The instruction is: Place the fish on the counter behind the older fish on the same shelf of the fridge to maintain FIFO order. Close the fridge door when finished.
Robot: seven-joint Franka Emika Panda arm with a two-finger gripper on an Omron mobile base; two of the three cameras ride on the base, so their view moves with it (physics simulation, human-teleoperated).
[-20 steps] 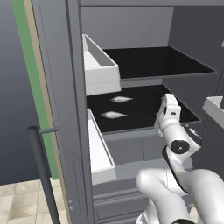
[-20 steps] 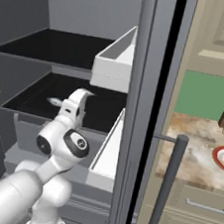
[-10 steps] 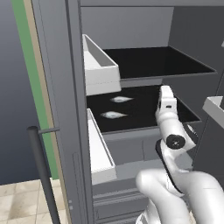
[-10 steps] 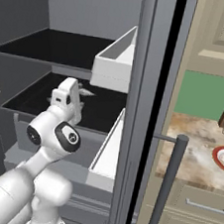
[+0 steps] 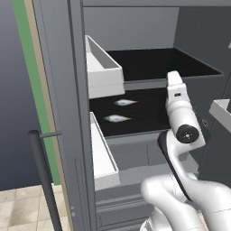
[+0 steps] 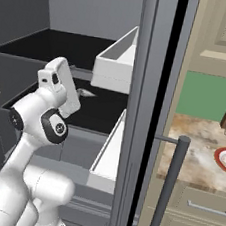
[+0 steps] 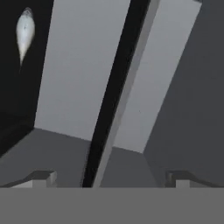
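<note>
Left base view: we see two fish lying on the fridge shelf, gripper wide and empty beside it; door left open risks clipping our arm.

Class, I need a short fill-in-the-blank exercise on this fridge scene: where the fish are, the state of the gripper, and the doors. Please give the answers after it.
1. The number of fish lying on the black shelf is ____.
2. The fridge doors stand ____.
3. The gripper is open and holds ____.
4. The rear fish and the front fish lie on the ____ shelf.

Missing words: two; open; nothing; same
</note>
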